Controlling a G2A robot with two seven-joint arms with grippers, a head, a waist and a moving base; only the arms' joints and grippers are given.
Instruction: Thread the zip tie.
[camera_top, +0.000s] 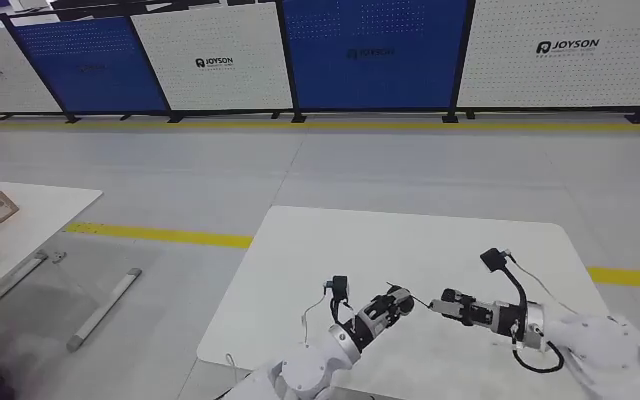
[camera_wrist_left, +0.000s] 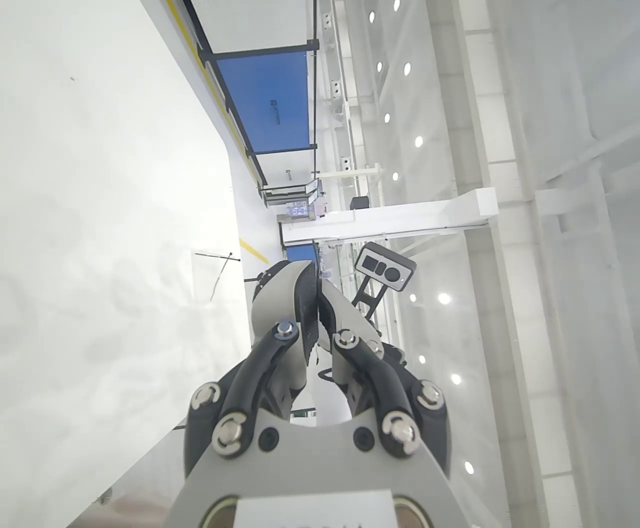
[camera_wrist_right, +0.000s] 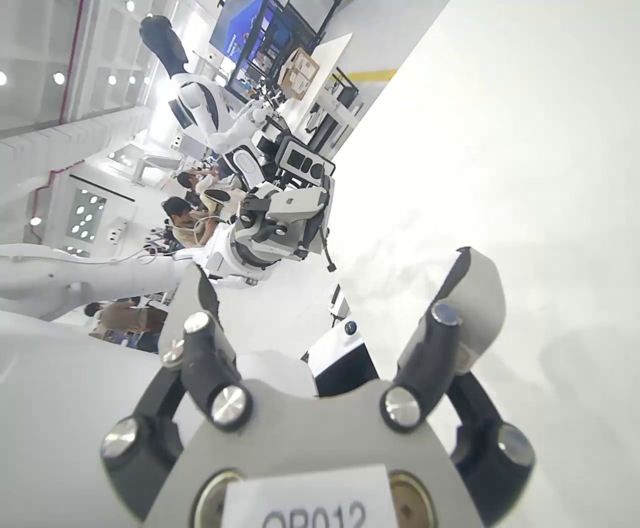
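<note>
Zip tie (camera_top: 424, 302) lengthwise toward right gripper (camera_top: 443, 297)

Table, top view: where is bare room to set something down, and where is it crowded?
Bare: the far half of the table, from the left hand and right hand out to the far edge, and the strip along its left edge. Crowded: the near edge, where the hands point at each other, close together.

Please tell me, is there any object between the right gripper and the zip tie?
No, nothing visible. The open right gripper faces the shut left gripper over the white table, and the thin zip tie shows beside the left fingertips.
</note>
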